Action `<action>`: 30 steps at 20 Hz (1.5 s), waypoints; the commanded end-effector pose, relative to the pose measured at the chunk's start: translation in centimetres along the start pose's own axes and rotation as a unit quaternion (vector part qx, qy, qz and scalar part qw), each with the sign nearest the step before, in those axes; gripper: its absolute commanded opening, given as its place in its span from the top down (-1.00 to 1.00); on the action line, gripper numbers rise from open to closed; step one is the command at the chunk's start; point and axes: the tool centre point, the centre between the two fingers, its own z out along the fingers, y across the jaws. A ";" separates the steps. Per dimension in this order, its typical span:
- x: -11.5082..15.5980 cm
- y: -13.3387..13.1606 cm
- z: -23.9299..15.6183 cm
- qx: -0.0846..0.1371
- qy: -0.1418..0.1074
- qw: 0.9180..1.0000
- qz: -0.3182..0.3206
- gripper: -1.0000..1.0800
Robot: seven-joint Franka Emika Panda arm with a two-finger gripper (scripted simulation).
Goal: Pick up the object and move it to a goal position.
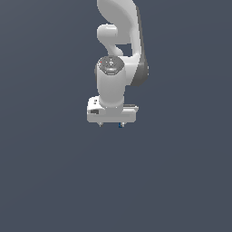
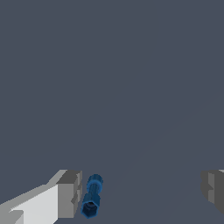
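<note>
The object (image 2: pixel 92 197) is a tiny dark-blue, narrow, knobbly piece. In the wrist view it lies between my two fingers, right beside one grey finger pad (image 2: pixel 70 194) and far from the other pad (image 2: pixel 213 189). Whether it touches the near pad I cannot tell. My gripper (image 2: pixel 142 192) is open, with the jaws wide apart. In the exterior view the white gripper (image 1: pixel 111 123) points straight down, and the object (image 1: pixel 120 125) shows only as a blue speck under the hand's edge on the exterior view's right.
The white arm (image 1: pixel 118 41) rises behind the hand in the exterior view. A plain dark grey surface (image 1: pixel 54 181) fills the surroundings in both views. No other objects show.
</note>
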 end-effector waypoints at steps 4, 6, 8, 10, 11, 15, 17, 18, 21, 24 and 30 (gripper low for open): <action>-0.7 -0.5 0.7 0.001 0.000 1.000 -0.003 -0.92; -1.1 -0.8 1.1 0.002 0.001 1.000 -0.005 -0.92; -1.7 -1.2 1.6 0.002 0.001 1.000 -0.007 -0.92; -2.5 -1.7 2.3 0.003 0.001 1.000 -0.009 -0.92; -2.9 -1.9 2.6 0.004 0.002 1.000 -0.011 -0.92; -5.0 -3.1 4.2 0.006 0.003 1.000 -0.017 -0.92; -6.0 -3.6 4.9 0.007 0.003 1.000 -0.020 -0.92; -6.5 -3.8 5.2 0.007 0.004 1.000 -0.021 -0.92; -7.8 -4.4 5.9 0.009 0.004 1.000 -0.025 -0.92; -8.7 -4.8 6.5 0.009 0.005 1.000 -0.028 -0.92; -9.6 -5.2 7.0 0.010 0.005 0.999 -0.030 -0.92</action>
